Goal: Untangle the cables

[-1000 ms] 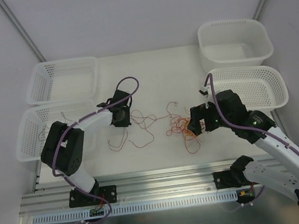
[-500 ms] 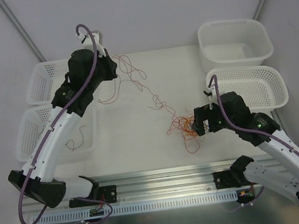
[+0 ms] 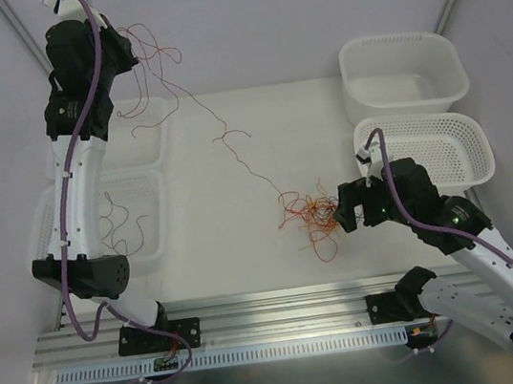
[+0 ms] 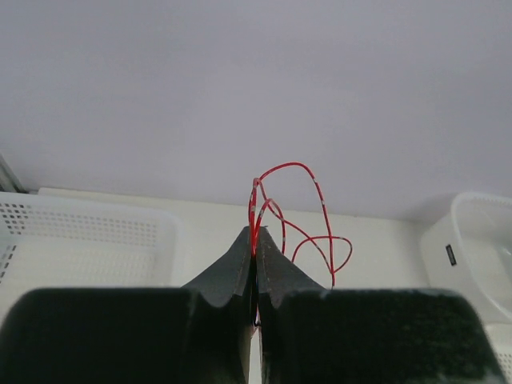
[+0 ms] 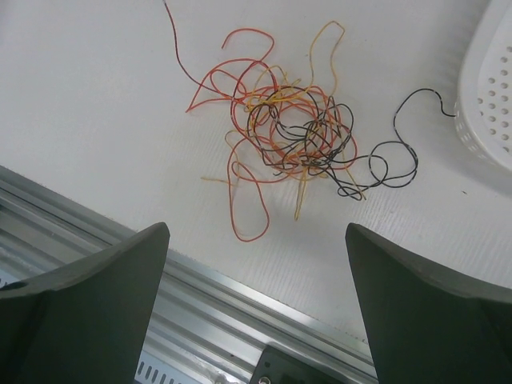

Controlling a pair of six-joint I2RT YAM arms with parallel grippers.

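A tangle of thin orange, red, black and pale yellow cables (image 3: 313, 214) lies on the white table, front centre-right. It also shows in the right wrist view (image 5: 288, 136). My left gripper (image 3: 119, 46) is raised high at the back left and is shut on a red cable (image 4: 288, 200). That cable (image 3: 230, 143) hangs in loops and runs down through the air to the tangle. My right gripper (image 3: 345, 213) is open and empty just right of the tangle, hovering above it (image 5: 256, 232). A black cable end (image 5: 400, 152) trails out of the tangle to the right.
Two white mesh baskets stand at the left, the back one (image 3: 156, 134) and the front one (image 3: 49, 223) with a few loose cables (image 3: 116, 223). A white tub (image 3: 402, 69) and a mesh basket (image 3: 461, 137) stand at the right. A metal rail (image 3: 274, 310) runs along the near edge.
My left arm has swung up and back to the left with the red cable, drawing it out of the tangle into a long strand. My right gripper has stayed by the tangle.
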